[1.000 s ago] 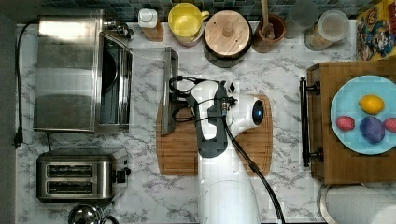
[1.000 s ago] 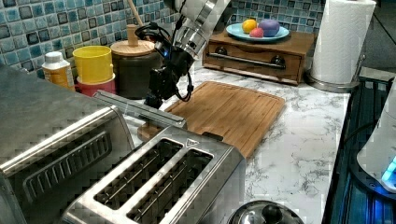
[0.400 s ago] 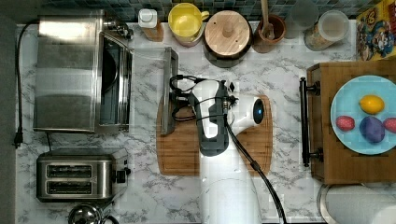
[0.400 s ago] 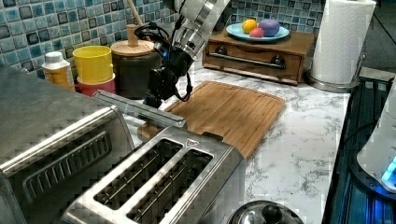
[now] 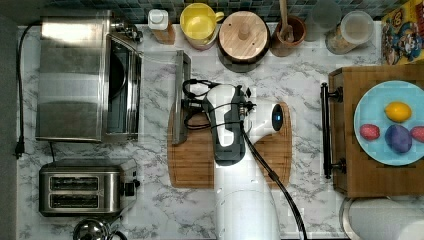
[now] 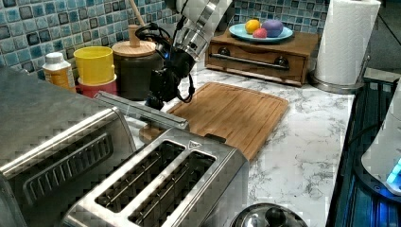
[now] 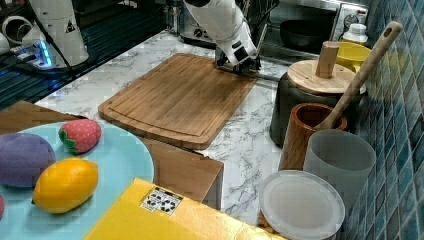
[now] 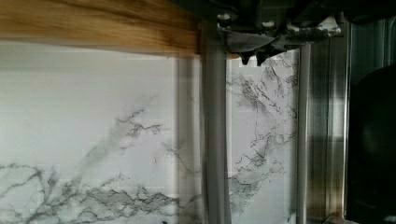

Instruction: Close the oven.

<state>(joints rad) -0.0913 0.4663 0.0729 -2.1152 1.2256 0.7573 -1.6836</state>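
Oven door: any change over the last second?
No visible change. The oven door hangs open, lowered flat, with the gripper at its bar handle, same as a second ago. The toaster and cutting board have not shifted.

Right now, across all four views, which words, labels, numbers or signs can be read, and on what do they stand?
No text can be read in full.
Yellow box: a white sticker with black marks, too small to read.
Same box in the top view: cartoon print, lettering blurred.
White machine: a small dark triangle sign, content unreadable.
Bottle: label too blurred to read.
Toaster: a small triangle mark, no words.
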